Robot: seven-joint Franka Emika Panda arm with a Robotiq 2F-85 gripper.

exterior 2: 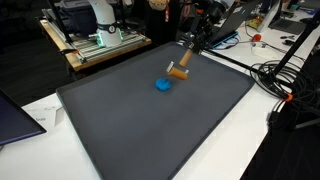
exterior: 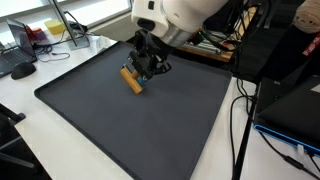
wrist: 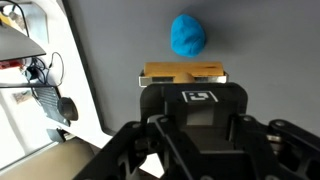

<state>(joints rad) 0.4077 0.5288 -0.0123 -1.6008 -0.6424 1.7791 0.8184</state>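
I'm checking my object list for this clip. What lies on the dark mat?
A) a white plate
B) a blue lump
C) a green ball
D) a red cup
B: the wrist view shows a blue lump on the mat, and an exterior view shows it there too.

Mat [exterior: 150, 130]: dark grey, matt, finely textured like rubber or foam.
Tool with handle in gripper: tan wood, smooth, dull finish.
Lump [wrist: 187, 35] on mat: bright blue, soft-looking, slightly bumpy.
Gripper [exterior: 146, 68] over mat: black plastic, faint sheen.
Table [exterior: 60, 62] around mat: white, smooth.
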